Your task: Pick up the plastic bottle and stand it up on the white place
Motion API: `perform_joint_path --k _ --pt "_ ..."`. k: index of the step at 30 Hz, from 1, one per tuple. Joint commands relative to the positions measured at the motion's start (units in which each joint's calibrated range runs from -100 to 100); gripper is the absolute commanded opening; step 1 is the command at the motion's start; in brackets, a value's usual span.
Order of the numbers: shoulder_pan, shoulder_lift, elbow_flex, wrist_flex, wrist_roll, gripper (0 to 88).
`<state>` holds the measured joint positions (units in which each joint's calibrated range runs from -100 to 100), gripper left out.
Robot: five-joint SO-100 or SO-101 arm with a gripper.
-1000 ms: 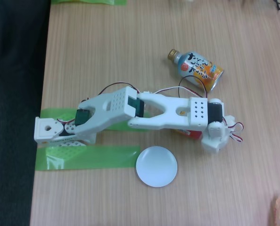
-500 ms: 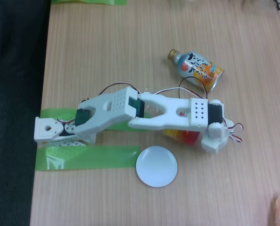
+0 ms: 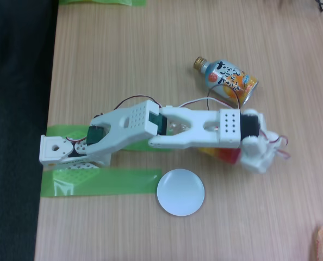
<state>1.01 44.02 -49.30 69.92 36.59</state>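
The plastic bottle (image 3: 222, 154) was seen largely hidden beneath the arm's forearm, up and right of the white plate (image 3: 180, 192). The hand (image 3: 258, 161) was right at it; its opening could not be determined.

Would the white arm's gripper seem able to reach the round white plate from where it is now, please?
Probably yes: the round white plate lies bare on the wooden table just beside the arm, nearer the gripper end than its base, with nothing between them.
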Motion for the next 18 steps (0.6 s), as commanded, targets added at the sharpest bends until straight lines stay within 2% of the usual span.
perform_joint_path --k 1,15,18 --pt "-0.93 -1.48 -9.60 0.03 -0.36 7.4" --pt "-1.30 -1.48 -50.16 0.81 0.01 7.4" --pt "-0.86 -4.92 -50.43 4.33 -0.15 7.4"
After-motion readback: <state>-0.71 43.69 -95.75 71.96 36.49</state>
